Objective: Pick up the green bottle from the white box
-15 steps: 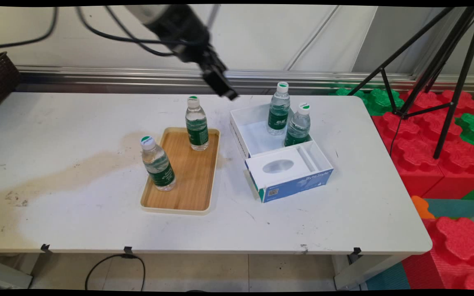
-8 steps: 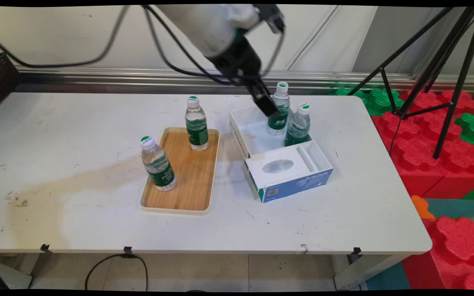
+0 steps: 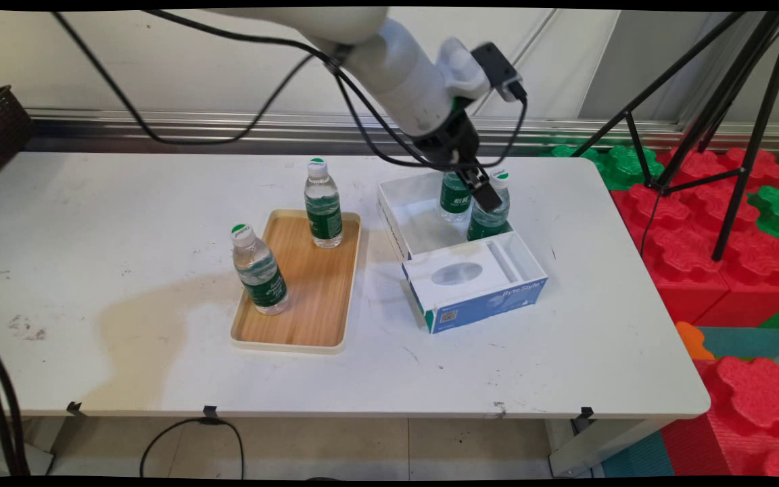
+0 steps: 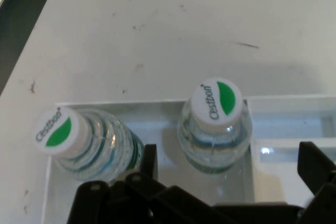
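A: Hovering over the white box (image 3: 423, 223), the claw (image 3: 486, 194) sits spread wide, nothing gripped. In the hand view one finger (image 4: 149, 162) is left of a bottle and the other (image 4: 315, 167) right of it, so that bottle sits betw. them.

B: Which bottle?

A: The right-hand bottle (image 3: 491, 210) (image 4: 214, 129) of the two in the box's far section. Upright, white cap w/ green leaf mark. The other boxed bottle (image 3: 456, 197) (image 4: 84, 142) stands just beside it, to the left and a bit farther back, partly hidden by the claw in the main view.

B: Rest of the tabletop (image 3: 92, 203)?

A: Box's near end has a blue front & a white insert w/ an oval cutout. Left of it, a wooden tray (image 3: 298, 284) w/ two more bottles: tray far bottle (image 3: 322, 204) at the far end, tray near bottle (image 3: 260, 270) on the left edge.
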`<control>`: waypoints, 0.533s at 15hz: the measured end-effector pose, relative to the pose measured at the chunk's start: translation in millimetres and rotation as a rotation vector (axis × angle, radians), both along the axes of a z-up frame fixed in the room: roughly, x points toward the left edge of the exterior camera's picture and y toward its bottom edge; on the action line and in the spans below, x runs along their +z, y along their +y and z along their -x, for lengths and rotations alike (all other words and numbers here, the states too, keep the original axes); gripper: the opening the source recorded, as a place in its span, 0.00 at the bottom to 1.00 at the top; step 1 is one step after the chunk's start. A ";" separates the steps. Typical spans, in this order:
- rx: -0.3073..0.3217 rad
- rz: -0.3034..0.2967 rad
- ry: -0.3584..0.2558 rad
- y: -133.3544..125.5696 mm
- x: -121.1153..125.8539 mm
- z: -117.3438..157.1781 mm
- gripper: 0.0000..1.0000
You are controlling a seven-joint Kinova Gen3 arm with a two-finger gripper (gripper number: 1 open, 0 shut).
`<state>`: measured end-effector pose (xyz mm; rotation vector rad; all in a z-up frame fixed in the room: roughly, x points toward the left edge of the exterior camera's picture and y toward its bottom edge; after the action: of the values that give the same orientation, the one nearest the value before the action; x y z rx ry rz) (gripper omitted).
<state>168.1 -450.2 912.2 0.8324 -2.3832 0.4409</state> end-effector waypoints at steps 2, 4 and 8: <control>0.012 -0.003 -0.002 -8.6 -13.0 8.0 1.00; 0.022 -0.009 -0.003 -14.1 -24.2 13.3 1.00; 0.039 -0.020 0.001 -20.4 -40.9 20.3 1.00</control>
<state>147.8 -470.7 871.3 0.8888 -2.3771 0.4327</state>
